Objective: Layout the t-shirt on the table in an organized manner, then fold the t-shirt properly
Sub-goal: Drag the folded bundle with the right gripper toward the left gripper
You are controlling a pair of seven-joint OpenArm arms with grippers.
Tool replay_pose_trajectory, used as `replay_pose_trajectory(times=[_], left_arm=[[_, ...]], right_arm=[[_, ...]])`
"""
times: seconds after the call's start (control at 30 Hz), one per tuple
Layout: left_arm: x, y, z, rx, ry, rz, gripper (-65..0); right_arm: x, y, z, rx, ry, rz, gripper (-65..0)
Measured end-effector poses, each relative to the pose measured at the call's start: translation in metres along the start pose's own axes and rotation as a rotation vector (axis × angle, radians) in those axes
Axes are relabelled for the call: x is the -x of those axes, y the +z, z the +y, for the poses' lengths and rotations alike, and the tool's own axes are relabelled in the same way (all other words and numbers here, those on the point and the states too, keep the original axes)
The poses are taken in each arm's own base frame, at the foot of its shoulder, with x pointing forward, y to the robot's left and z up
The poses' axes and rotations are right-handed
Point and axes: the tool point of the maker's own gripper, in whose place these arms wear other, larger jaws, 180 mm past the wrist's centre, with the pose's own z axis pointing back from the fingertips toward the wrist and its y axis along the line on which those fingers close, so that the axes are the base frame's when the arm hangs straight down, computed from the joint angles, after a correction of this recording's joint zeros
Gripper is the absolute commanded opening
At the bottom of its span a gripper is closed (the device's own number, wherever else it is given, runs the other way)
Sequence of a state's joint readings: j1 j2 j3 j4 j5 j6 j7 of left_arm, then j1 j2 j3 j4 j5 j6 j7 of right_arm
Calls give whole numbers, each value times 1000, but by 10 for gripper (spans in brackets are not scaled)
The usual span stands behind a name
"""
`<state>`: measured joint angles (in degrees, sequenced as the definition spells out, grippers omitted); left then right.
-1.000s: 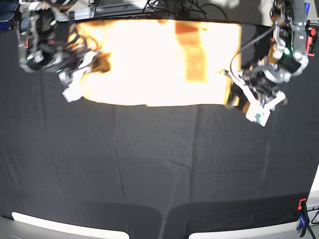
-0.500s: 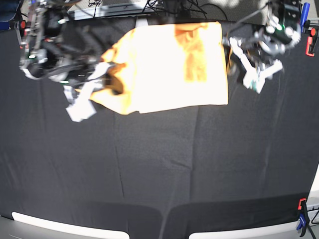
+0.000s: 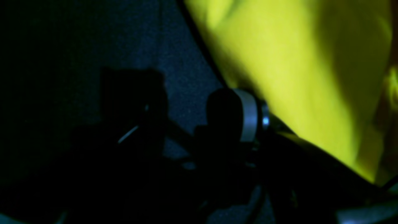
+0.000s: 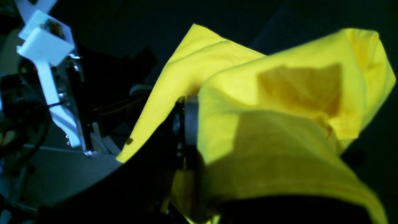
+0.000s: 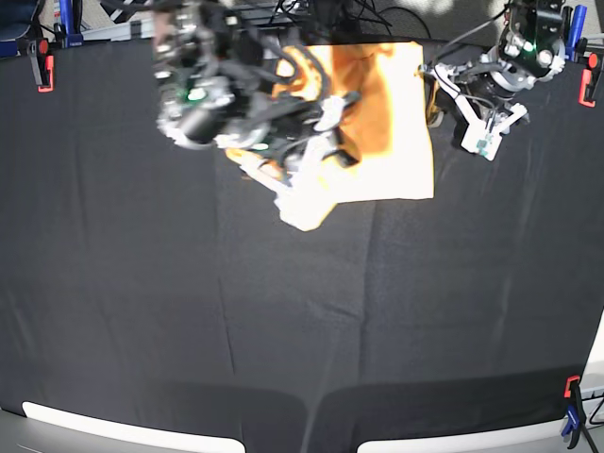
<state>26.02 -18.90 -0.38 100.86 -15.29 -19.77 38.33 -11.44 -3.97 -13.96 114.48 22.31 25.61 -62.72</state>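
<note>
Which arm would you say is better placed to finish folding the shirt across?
Right, probably: the right gripper has shirt cloth draped on it mid-fold, while the left gripper sits at the other edge.

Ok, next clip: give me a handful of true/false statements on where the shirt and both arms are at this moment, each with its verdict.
1. The t-shirt lies at the far edge of the table. True.
2. The right gripper is over the shirt with cloth bunched around it. True; the right wrist view shows the cloth draped over the gripper.
3. The shirt is spread flat with both sleeves out. False: its left part in the base view is lifted and bunched toward the middle.
4. The left gripper sits at the shirt's edge on the base view's right. True, though whether it grips cloth cannot be told.
5. The shirt carries a large printed logo. False: it is plain.
</note>
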Motion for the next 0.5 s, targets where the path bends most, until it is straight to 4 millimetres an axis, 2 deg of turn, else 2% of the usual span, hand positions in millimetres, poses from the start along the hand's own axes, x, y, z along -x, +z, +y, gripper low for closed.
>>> replay_pose_trajectory(times=[0.13, 0.23, 0.3, 0.5], left_arm=[[0, 0, 0, 3, 4, -1, -363], [0, 0, 0, 3, 3, 0, -363], [0, 0, 0, 1, 2, 0, -363], [3, 1, 7, -32, -41, 15, -363]], right_arm=[[-13, -14, 17, -41, -31, -50, -642], [-17, -20, 25, -66, -40, -69, -438], [-22, -20, 34, -105, -48, -91, -359], [-42, -14, 88, -363, -98, -167, -350]])
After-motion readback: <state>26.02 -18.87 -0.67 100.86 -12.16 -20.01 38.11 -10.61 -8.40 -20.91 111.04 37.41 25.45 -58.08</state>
